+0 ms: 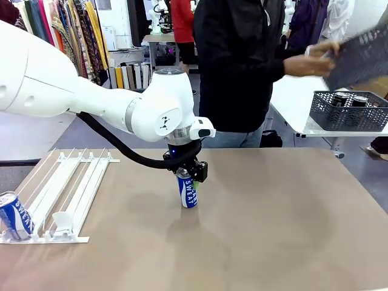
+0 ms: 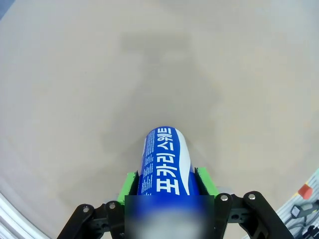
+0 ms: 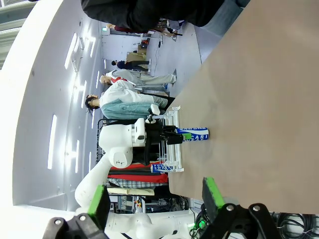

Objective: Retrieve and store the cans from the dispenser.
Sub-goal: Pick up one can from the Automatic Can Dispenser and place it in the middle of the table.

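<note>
- The left gripper (image 1: 188, 172) is clamped from above on the top of a blue can (image 1: 188, 194), with its green pads on 2 opposite sides.
- The can's long axis is upright, and its base is at or just above the table (image 1: 291, 212).
- The right gripper (image 3: 155, 199) gapes wide and holds nothing.
- Bare tabletop surrounds the can. The dispenser (image 1: 56, 180) sits well to its left, with a waiting can (image 1: 13, 217) at its low end.
- A person's hand (image 1: 306, 60) holds a grey basket (image 1: 361, 57) past the table's far right edge. It is probably not where the can will go next.

White arm (image 1: 60, 79), black cable (image 1: 115, 145), green-padded fingers (image 2: 130, 183)
</note>
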Motion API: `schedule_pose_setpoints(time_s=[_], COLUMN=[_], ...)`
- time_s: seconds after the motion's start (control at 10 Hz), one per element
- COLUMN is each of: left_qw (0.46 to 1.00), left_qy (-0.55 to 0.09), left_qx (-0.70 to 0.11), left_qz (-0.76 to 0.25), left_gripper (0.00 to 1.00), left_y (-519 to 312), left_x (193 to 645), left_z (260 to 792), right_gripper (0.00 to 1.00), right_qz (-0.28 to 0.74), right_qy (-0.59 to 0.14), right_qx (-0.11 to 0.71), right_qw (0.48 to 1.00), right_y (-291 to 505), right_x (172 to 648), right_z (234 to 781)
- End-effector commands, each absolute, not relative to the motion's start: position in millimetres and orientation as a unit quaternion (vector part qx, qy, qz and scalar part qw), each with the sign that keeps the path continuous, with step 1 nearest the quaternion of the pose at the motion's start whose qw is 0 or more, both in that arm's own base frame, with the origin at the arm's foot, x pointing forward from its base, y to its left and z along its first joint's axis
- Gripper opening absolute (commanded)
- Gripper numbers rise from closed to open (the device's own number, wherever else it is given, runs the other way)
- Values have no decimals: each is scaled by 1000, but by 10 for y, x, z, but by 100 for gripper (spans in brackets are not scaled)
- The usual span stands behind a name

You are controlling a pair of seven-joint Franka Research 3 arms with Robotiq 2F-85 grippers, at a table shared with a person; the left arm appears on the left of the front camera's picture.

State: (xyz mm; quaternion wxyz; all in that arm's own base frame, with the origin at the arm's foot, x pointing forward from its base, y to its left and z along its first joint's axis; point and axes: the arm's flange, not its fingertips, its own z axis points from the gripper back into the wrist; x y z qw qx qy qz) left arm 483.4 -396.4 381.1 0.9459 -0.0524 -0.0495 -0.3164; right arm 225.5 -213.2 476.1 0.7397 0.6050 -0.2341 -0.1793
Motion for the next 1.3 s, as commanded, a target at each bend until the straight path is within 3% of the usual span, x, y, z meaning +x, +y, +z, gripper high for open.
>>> schedule_pose_setpoints(time_s=[0.0, 0.3, 0.7, 1.0, 1.2], left_qw=[940, 937, 923, 900, 881], left_qy=[-58, -90, -118, -102, -116], left_qx=[-64, -83, -154, -292, -395], left_qz=[-329, -329, -333, -306, -235], left_gripper=[100, 100, 100, 100, 100], left_y=[-3917, -3826, -3138, -1620, -288], left_x=[4810, 4744, 4356, 4138, 3791], left_z=[3882, 4290, 5403, 5950, 5988], right_gripper=[100, 100, 100, 100, 100], right_qz=[-170, -170, -170, -170, -170], right_qy=[-246, -246, -246, -246, -246], right_qx=[610, 610, 610, 610, 610], right_qw=[734, 734, 734, 734, 734], right_y=[-2137, -2137, -2137, -2137, -2137], right_x=[2265, 2265, 2265, 2265, 2265], right_z=[4782, 4782, 4782, 4782, 4782])
